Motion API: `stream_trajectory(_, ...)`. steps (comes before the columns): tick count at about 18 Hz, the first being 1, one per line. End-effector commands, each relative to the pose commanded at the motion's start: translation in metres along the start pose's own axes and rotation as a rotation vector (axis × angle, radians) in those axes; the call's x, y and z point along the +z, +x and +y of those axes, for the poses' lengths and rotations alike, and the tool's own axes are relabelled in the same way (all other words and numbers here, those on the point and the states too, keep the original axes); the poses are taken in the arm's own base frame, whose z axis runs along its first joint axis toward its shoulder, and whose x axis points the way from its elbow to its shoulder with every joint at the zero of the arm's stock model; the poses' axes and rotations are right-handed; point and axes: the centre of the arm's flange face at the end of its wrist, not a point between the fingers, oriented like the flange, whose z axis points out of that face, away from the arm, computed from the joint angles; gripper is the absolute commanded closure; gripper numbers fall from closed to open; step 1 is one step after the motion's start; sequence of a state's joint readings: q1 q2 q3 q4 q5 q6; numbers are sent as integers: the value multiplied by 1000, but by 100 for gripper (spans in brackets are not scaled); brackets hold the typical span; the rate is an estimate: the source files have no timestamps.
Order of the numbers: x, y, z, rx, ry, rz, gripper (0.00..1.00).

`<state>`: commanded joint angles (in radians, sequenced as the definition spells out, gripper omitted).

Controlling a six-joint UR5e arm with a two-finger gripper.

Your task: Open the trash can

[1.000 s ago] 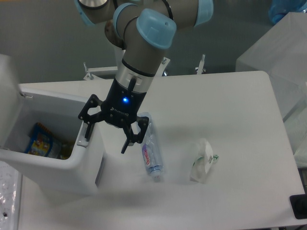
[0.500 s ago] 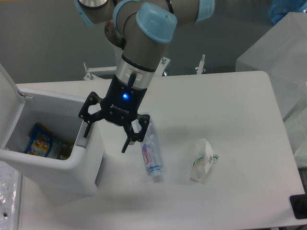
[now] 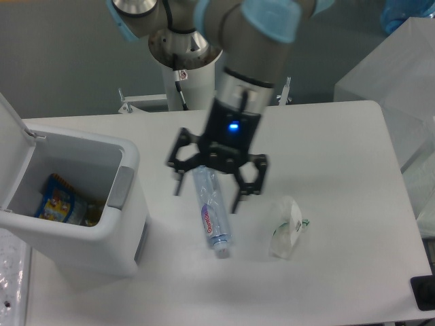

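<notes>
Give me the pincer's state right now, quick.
Pincer: open, holding nothing, poised over the plastic bottle on the table.

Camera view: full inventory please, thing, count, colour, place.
trash can: 1, white, left edge of the table, lid swung up and open, grey button on the right rim
packaging: colourful blue and yellow, count unclear, inside the trash can
bottle: 1, clear plastic with red and blue label, lying on the table centre, under the tool
wrapper: 1, white with green print, crumpled, on the table right of the bottle
table: 1, white
arm: 1, grey with light blue caps
tool: 1, black, fingers spread open above the bottle
</notes>
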<state>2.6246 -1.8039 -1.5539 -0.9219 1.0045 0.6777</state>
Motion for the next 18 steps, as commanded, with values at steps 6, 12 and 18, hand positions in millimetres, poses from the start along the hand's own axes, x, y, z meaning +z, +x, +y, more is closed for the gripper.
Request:
stream_trajectory(6,6,-85,53,150,-179,-149,0)
stream_trajectory(12,22,-115,76,318,-290,-160,0)
stream_trajectory(18,38,-109,101,420,-346,-108,0)
